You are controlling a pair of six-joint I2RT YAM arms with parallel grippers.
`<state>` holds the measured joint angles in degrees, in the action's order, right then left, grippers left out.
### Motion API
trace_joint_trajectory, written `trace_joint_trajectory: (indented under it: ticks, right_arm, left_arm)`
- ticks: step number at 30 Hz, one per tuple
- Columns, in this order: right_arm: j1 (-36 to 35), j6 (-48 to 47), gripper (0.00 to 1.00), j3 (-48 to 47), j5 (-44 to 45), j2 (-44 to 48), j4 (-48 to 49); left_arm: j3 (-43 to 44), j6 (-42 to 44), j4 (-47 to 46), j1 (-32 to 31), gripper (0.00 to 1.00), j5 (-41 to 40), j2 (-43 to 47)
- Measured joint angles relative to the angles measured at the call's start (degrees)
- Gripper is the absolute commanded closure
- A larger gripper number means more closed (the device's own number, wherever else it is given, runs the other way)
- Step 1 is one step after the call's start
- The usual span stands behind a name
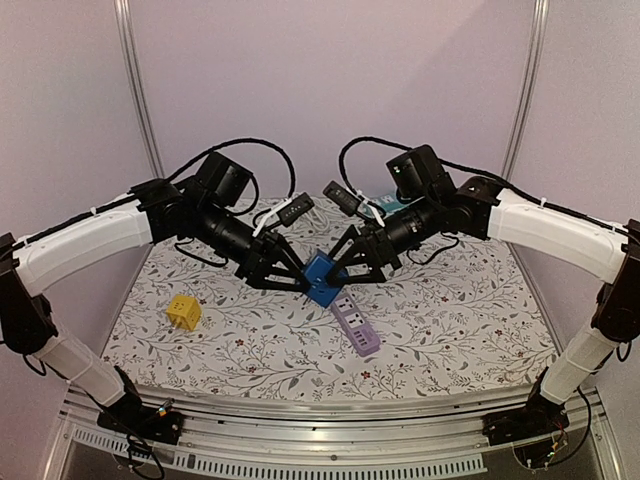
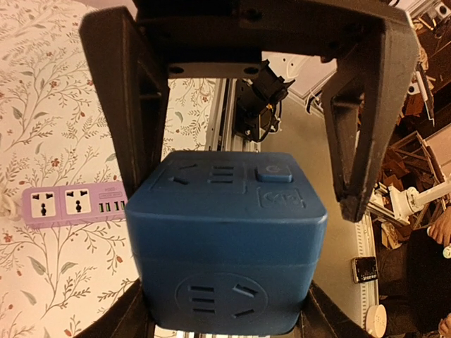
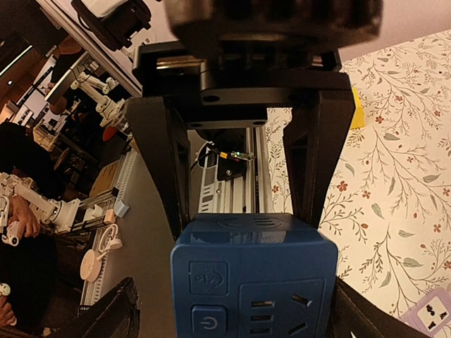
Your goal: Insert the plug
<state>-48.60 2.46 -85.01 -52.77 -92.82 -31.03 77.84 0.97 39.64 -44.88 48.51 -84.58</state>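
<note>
Cube (image 1: 321,282) looks stiff, light, slick; left gripper (image 1: 302,281) clamps its flat sides, right gripper (image 1: 346,272) straddles it, grip unclear.

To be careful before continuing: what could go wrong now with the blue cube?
Both the left end effector and the right end effector crowd the blue socket cube; their fingers might collide or pull against each other.
In the left wrist view one finger stands off the cube, so it may slip.
The purple power strip lies unheld and could slide when pressed.
</note>
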Motion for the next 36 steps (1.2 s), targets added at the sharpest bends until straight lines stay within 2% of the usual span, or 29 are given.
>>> trace_joint_trajectory:
  ticks: [7, 13, 14, 16, 18, 20, 21, 30, 36]
  right_arm:
    - [-0.33, 0.37, 0.39, 0.02, -0.09, -0.28, 2.14]
    - [-0.07, 1.09, 0.63, 0.24, -0.09, -0.39, 2.32]
    - [-0.07, 1.03, 0.65, 0.24, -0.11, -0.39, 2.23]
    - [-0.04, 0.87, 0.66, 0.26, -0.09, -0.39, 2.12]
    - [0.02, 0.74, 0.67, 0.28, -0.11, -0.39, 1.90]
    - [0.11, 0.70, 0.68, 0.33, -0.07, -0.39, 1.81]
    - [0.13, 0.70, 0.68, 0.35, 0.04, -0.39, 1.88]
    - [-0.81, 1.88, 0.70, 5.68, 6.80, 0.39, 4.61]
    - [-0.81, 3.85, 0.71, 8.20, 13.79, 2.75, 6.62]
  left_arm:
    - [0.26, -0.39, 0.04, -0.28, 0.78, 0.79, -0.31]
    - [0.55, -0.37, 0.07, -0.50, 0.75, -0.11, -0.42]
    - [0.57, -0.37, 0.07, -0.52, 0.71, -0.15, -0.44]
    - [0.68, -0.35, 0.09, -0.55, 0.53, -0.28, -0.61]
    - [0.81, -0.42, 0.11, -0.61, 0.41, -0.37, -0.83]
    - [0.85, -0.44, 0.09, -0.61, 0.03, -0.74, -0.96]
    - [0.85, -0.50, 0.07, -0.61, 0.01, -1.01, -0.96]
    - [0.81, -2.12, -3.08, -0.26, 0.01, -6.03, -0.81]
    - [-2.64, -3.93, -5.57, 1.14, 0.01, -8.35, 2.67]
